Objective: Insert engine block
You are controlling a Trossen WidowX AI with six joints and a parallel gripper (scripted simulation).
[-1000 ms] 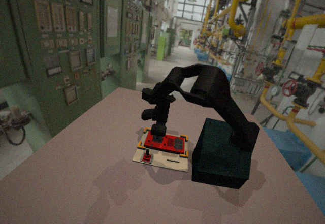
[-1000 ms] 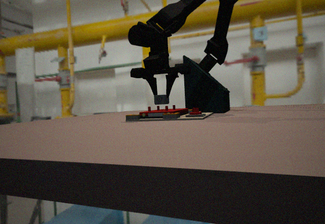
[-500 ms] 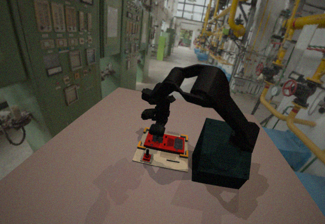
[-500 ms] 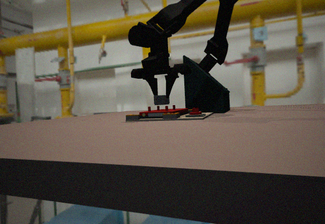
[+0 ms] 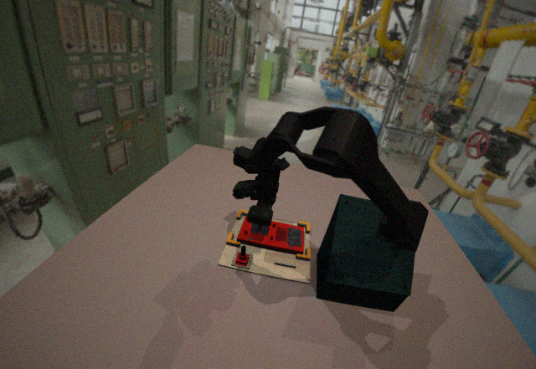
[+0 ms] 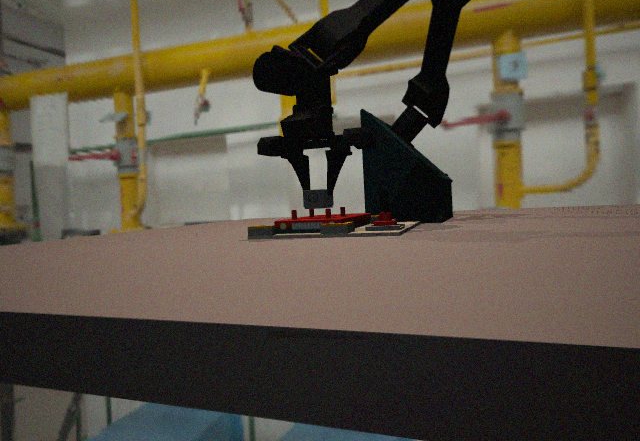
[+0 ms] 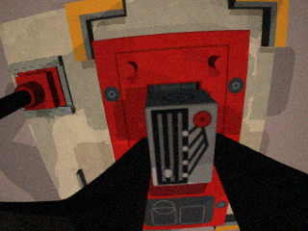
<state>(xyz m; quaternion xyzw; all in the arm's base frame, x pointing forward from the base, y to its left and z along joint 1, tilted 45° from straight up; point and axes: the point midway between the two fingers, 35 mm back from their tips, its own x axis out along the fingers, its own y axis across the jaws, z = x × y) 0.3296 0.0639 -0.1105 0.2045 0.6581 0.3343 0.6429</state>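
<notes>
While clamped between the dark fingers of the gripper (image 6: 317, 188), engine block (image 6: 317, 198) hangs just above red car body (image 6: 323, 219), apart from it — gap plain only from the exterior side. From the wrist: grey block face (image 7: 181, 137) with dark slots and a red dot, covering part of the body's recessed opening (image 7: 172, 67). From the top: body seated on a pale base board (image 5: 264, 265) between orange corner brackets (image 5: 305, 225); small red fixture with a black peg (image 5: 243, 258) beside it.
</notes>
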